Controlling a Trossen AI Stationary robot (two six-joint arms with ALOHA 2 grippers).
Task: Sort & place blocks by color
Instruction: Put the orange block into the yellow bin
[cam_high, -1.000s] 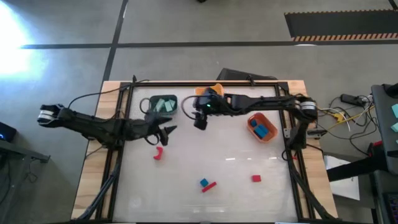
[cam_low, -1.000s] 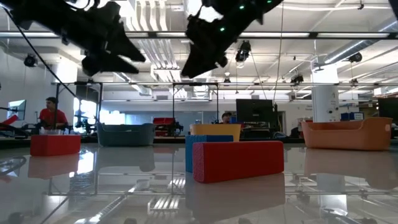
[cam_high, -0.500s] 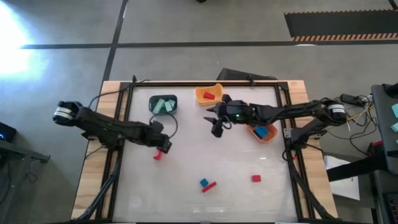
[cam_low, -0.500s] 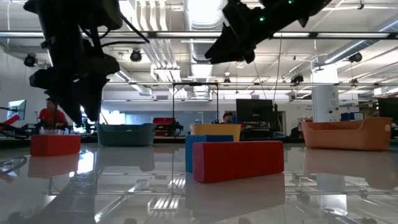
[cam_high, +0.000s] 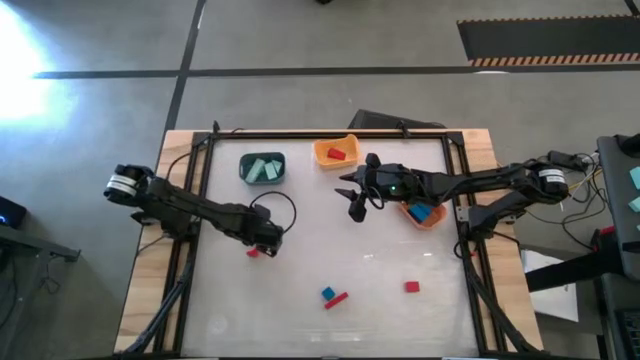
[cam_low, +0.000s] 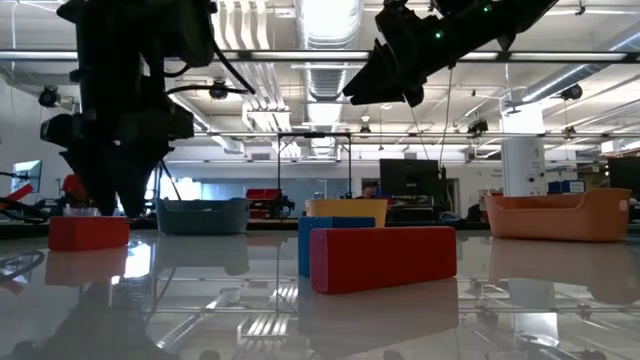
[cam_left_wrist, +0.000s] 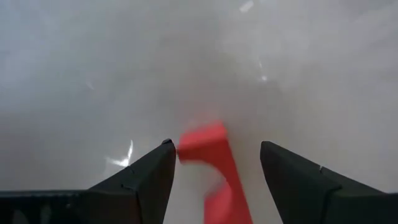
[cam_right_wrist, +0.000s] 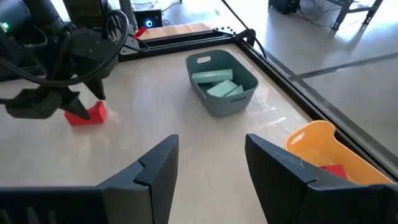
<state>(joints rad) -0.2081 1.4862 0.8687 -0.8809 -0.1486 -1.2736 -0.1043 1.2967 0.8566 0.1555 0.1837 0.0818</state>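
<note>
Left tool is still above the table, fingers spread wide over the red arch block; no grip visible, there's a gap only on the right side in the left wrist view. In the high view only a sliver of that red arch shows under the tool, on the table's left half. Right tool hangs above the table centre, empty, fingers apart at a moderate gap, just beside the orange bin. Orange bin on the right holds blue blocks. Yellow-orange bin at the far edge holds a red block. Dark teal bin at far left holds mint green blocks. Loose on the table near the front: a blue cube touching a red bar, and a red cube well apart to the right. Low view: red bar in front of the blue cube.
</note>
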